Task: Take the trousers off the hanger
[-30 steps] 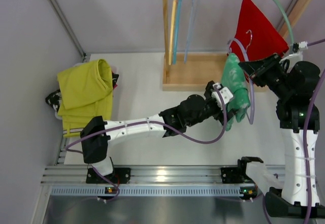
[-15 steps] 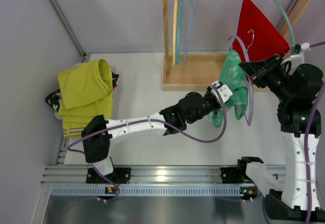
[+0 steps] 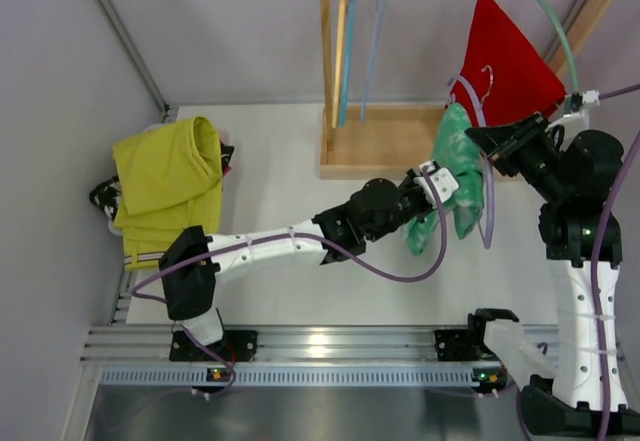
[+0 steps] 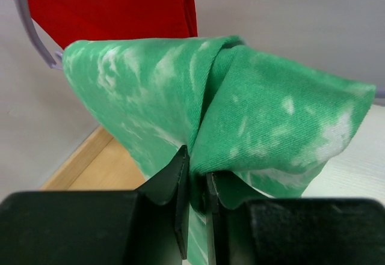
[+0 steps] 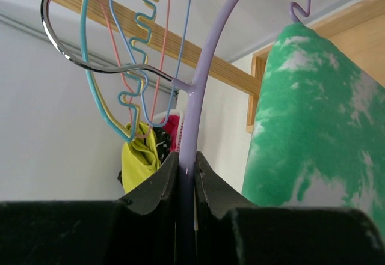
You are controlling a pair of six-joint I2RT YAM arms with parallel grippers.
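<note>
Pinching a thick fold of the soft green trousers with pale blotches (image 4: 252, 115) in the left hand (image 4: 195, 175), clenched tight on the cloth near its lower edge. Gripping the thin lilac wire hanger (image 5: 201, 79) by one side in the right hand (image 5: 186, 163), clenched tight too. Draped over that hanger at about 3 o'clock in the top view, above the white surface (image 3: 280, 181), just in front of the low wooden rack (image 3: 380, 146). Hanging behind at 2 o'clock: the bright red trousers (image 3: 505, 61). Lying in a heap far off at 9 o'clock: the mustard-yellow trousers (image 3: 170, 176). Probably light and floppy, so easy to lift but sure to sag and bunch. Not slippery, by the look of the knit, so likely to drag on the wire and maybe snag on the little hook (image 5: 299, 9) at the top. Best to take hold where the cloth is doubled over, as here, for a fat, safe pinch. Then pull slowly toward 8 o'clock, holding the hanger steady, and watch for the wire swinging.
</note>
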